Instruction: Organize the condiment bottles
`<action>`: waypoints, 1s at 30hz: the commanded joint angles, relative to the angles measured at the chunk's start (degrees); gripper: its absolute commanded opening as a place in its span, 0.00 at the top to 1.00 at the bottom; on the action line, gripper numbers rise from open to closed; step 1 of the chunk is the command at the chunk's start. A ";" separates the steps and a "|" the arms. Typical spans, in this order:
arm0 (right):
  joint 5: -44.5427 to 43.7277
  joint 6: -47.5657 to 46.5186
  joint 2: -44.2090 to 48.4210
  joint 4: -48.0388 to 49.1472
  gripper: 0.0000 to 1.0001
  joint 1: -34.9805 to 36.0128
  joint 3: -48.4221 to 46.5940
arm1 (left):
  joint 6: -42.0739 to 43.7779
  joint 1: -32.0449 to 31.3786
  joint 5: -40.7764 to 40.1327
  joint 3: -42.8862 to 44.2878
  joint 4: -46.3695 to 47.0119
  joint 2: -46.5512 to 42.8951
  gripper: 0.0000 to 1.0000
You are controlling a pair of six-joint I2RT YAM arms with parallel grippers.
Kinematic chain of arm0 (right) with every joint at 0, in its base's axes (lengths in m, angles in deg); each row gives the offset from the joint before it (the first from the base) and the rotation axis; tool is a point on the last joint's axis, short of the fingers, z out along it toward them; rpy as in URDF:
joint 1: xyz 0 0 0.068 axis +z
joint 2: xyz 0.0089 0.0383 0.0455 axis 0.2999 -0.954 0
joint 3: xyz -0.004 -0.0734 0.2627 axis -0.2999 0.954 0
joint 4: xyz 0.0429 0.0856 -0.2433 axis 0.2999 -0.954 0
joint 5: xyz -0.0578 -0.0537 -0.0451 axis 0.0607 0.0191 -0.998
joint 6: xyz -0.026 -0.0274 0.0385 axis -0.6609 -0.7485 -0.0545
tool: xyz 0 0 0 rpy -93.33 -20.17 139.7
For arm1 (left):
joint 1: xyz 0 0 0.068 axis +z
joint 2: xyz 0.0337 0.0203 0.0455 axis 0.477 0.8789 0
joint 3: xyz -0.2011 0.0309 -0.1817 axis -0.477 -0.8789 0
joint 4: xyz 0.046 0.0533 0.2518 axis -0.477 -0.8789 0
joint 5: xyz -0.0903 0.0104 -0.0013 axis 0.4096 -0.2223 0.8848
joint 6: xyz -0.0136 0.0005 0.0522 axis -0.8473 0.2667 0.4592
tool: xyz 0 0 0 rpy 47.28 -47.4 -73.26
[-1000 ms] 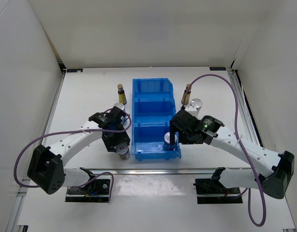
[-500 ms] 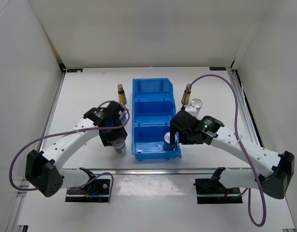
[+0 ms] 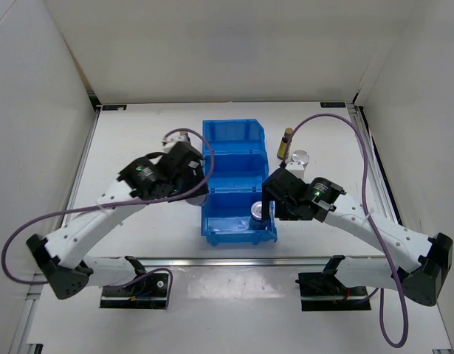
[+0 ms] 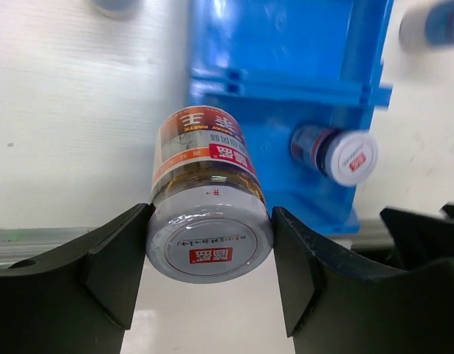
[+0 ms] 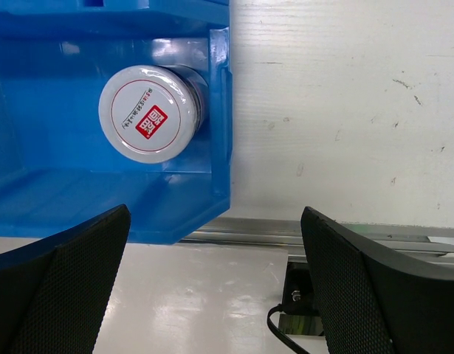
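The left fingers are squeezing a short jar. One finger presses on each side of it, just under its silver lid. The lid faces back toward the camera on the wrist. The jar is up in the air, over the white counter and right beside the left wall of the blue bin.

Past the left fingers and off to their right, a second short jar stands inside the bin. It is in the nearest box, at the right corner.

The right fingers are spread wide apart and hold nothing. That same jar sits a little way in front of them, closer to the left finger, with its lid up. It does not touch them.

Farther out beyond the right fingers, an amber bottle and a white bottle stand on the counter. They are close together, just outside the bin's right wall.
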 commanded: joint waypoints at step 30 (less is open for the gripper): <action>-4.18 1.80 8.36 -5.63 0.01 -4.03 2.36 | -0.07 -9.68 2.92 -4.40 16.77 25.05 0.73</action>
